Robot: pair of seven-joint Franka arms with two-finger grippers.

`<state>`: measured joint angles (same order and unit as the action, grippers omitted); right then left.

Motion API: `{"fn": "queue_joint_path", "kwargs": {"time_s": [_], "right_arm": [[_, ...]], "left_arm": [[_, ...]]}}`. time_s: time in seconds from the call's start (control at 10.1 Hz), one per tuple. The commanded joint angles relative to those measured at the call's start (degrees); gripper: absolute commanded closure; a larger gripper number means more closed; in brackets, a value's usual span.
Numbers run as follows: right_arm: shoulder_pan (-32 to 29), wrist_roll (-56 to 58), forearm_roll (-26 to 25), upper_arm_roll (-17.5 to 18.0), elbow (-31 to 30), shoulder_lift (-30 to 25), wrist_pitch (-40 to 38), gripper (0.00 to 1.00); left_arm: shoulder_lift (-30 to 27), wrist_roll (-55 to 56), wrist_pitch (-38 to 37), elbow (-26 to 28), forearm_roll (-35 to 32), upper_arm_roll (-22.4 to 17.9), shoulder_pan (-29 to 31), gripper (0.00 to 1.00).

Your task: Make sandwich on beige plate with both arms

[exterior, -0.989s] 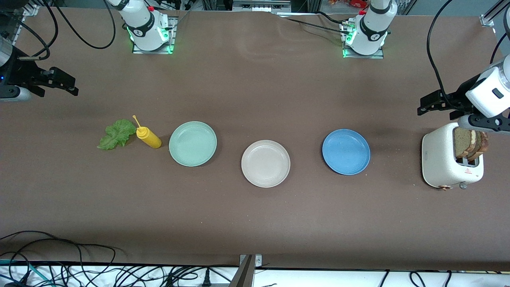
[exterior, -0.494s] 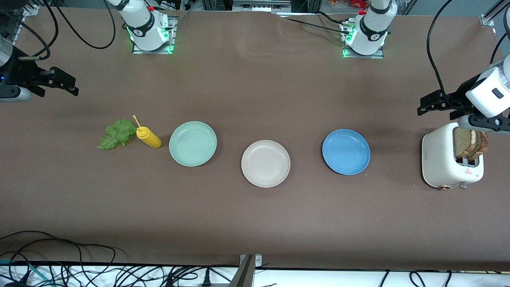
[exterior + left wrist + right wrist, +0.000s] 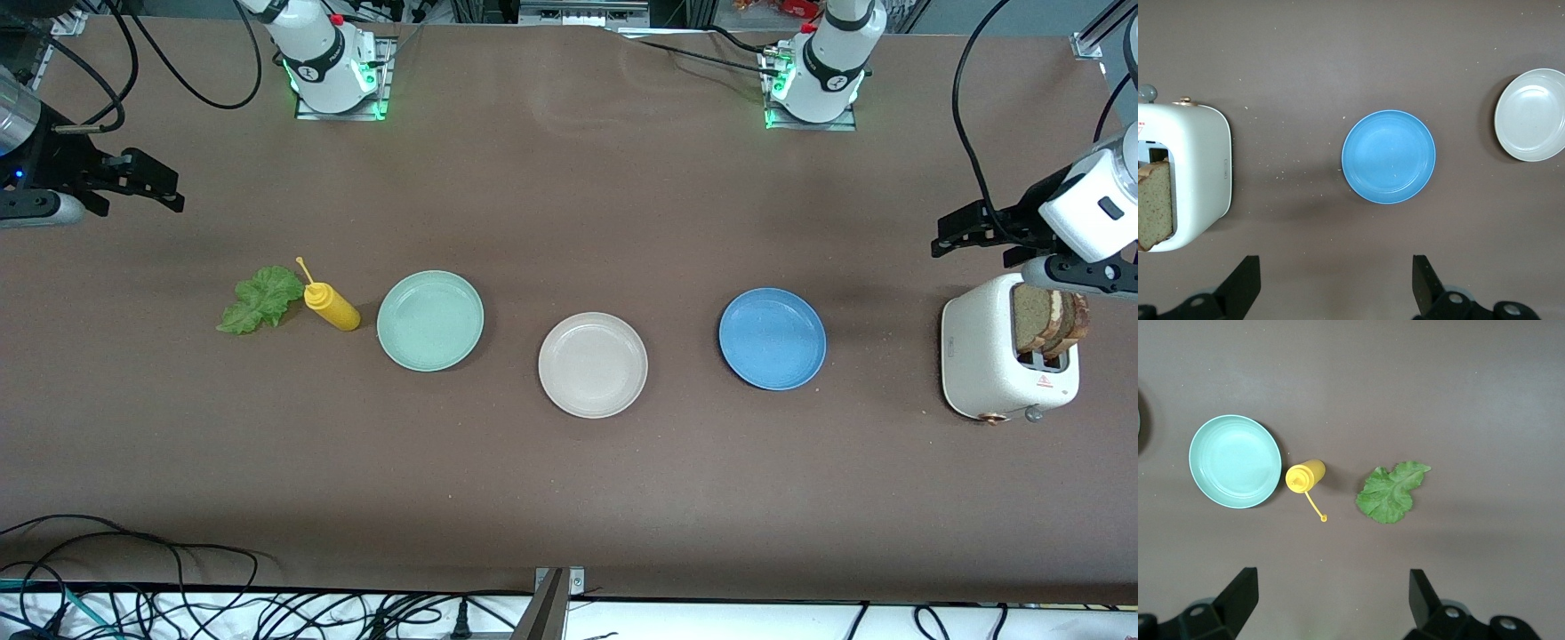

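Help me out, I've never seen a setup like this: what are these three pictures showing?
Two robot arms share a brown table. One picture looks down from across the table; the other two come from cameras on the wrists. The left gripper hangs open beside the toaster, which holds the bread slices. The right gripper hangs open above the lettuce leaf and yellow bottle. The mint green plate, beige plate and blue plate lie in a row. Nothing is held.

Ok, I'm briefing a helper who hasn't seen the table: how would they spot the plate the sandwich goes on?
Three round plates lie in a row across the brown table, between a white toaster and a yellow bottle. Take the middle one, the beige plate. It sits between the mint green plate and the blue plate, slightly nearer the front camera than either.
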<state>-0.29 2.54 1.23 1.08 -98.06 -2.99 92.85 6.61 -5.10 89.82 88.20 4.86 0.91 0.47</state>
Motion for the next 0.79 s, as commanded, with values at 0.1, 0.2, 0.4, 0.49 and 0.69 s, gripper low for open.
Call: {"fn": "queue_joint_path", "kwargs": {"time_s": [0.1,0.2,0.4,0.49,0.69], "right_arm": [[0.03,-0.43,-0.79,0.32,1.29,-0.44,-2.67,0.00],[-0.06,-0.43,-0.88,0.32,1.38,-0.27,-2.50,0.00],[0.03,-0.43,-0.88,0.50,2.87,0.17,-2.67,0.00],[0.03,-0.43,-0.96,0.59,2.87,0.17,-2.67,0.00],[-0.06,-0.35,-0.96,0.50,2.70,0.00,-3.11,0.00]], "left_arm": [[0.16,-0.27,0.10,-0.66,0.41,-0.30,-0.29,0.00],[0.16,-0.27,0.10,-0.74,0.33,-0.30,-0.29,0.00],[0.16,-0.27,0.18,-0.66,0.33,-0.30,-0.29,0.00],[0.16,-0.27,0.10,-0.66,0.33,-0.30,-0.29,0.00],[0.16,-0.27,0.18,-0.74,0.33,-0.30,-0.29,0.00]]}}
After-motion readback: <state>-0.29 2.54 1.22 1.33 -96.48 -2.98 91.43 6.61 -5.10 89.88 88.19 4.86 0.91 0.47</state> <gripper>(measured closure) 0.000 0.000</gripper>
